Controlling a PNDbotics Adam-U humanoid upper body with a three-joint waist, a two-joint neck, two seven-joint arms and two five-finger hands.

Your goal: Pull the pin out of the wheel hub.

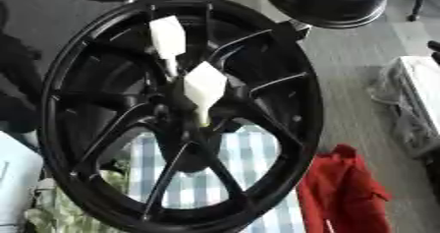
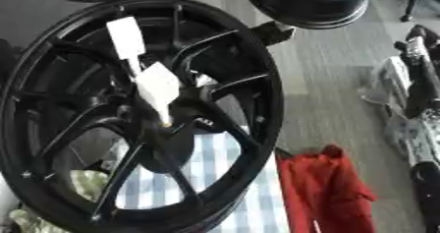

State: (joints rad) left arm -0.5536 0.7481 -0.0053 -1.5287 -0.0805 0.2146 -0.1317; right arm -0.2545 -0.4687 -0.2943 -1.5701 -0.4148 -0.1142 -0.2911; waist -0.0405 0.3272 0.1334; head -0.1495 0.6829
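— What's that big thing filling the view?

— A glossy black spoked metal wheel hub, standing nearly upright and tilted a little. Thin paired spokes fan out from its centre to a smooth round rim.

— And the pin?

— Two pale cream wedge-shaped pins sit in it. One is stuck in right at the centre of the wheel hub, broad flat head up, tapering to a narrow tip. The other is just above it, between the spokes, same matte plastic look.

— Is a hand on it?

— No, a hand shows at the right edge, away from the pins.

— Anything behind?

— Through the lower spokes, a blue-and-white checked cloth. Right of the wheel hub, a crumpled red fabric on the grey floor. Above it, another dark rounded wheel.
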